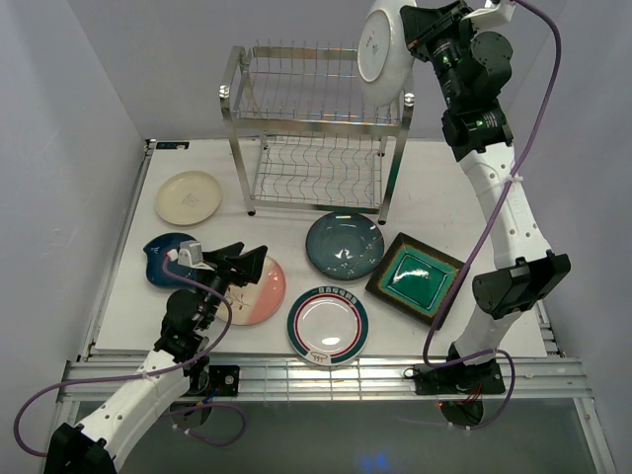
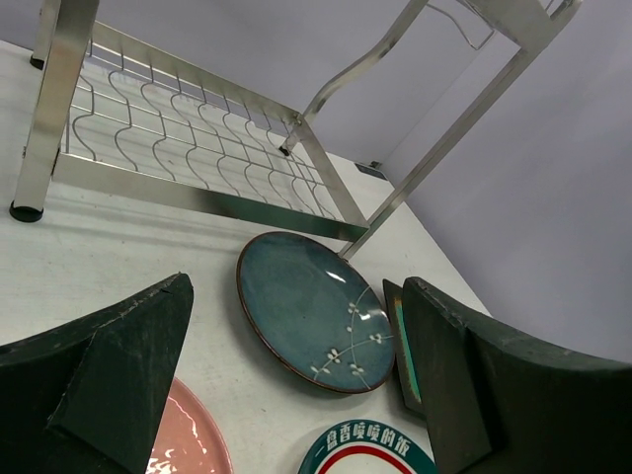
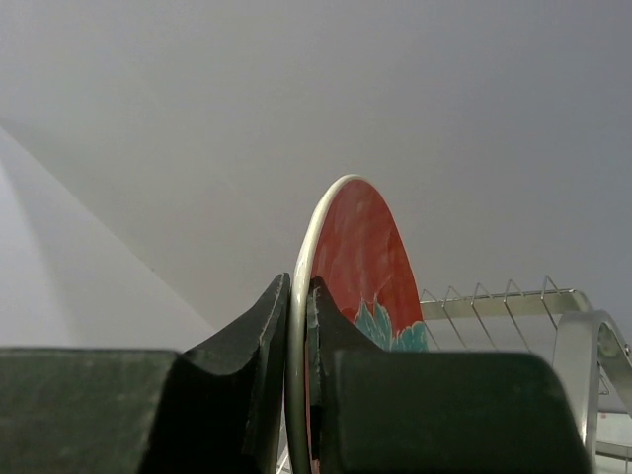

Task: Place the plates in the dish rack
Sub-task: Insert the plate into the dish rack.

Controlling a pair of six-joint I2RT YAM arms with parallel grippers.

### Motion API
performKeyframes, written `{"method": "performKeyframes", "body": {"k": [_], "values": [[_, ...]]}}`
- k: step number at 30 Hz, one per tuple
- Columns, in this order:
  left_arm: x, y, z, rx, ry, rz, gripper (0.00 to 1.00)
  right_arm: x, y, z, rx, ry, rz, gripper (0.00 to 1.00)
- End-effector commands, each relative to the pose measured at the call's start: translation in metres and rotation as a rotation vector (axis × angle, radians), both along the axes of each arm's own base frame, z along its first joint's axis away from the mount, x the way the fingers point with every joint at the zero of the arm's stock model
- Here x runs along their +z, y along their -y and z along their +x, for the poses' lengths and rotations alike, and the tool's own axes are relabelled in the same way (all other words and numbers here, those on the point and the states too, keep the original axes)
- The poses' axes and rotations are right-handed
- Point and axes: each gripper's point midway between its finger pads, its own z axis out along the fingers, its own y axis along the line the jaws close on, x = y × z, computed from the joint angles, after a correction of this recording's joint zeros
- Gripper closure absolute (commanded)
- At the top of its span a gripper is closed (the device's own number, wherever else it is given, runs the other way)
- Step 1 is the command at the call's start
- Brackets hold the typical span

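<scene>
"What has your right gripper (image 1: 408, 41) got?"

"Its fingers are clamped on the rim of the red-and-teal plate (image 1: 381, 44), which is round, glazed and pale underneath. It's held on edge by the top right corner of the shiny steel-wire dish rack (image 1: 316, 128)."

"And the left?"

"My left gripper (image 1: 243, 259) has its fingers wide apart, over the pink-and-cream plate (image 1: 265, 291). The glossy dark teal plate (image 1: 345, 245) and the square green plate (image 1: 416, 277) lie flat on the table (image 1: 276, 222)."

The right gripper (image 3: 298, 301) pinches the upright red-and-teal plate (image 3: 360, 247) by its rim, dish rack (image 3: 585, 348) behind.
</scene>
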Motion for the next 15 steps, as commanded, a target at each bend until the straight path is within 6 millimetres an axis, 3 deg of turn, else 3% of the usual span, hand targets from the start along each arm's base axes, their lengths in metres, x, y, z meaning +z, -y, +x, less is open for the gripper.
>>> {"method": "performKeyframes", "body": {"k": [1,9,15], "values": [[0.02,-0.001,0.001,0.009,0.049,-0.005,0.03,0.121,0.038,-0.071,-0.1,0.391,0.105,0.92],[0.019,-0.001,0.001,0.01,0.052,-0.005,0.03,0.14,0.033,-0.099,-0.144,0.446,0.091,0.92],[0.018,0.0,0.001,0.005,0.051,-0.004,0.03,0.14,0.037,-0.104,-0.2,0.438,0.09,0.92]]}}
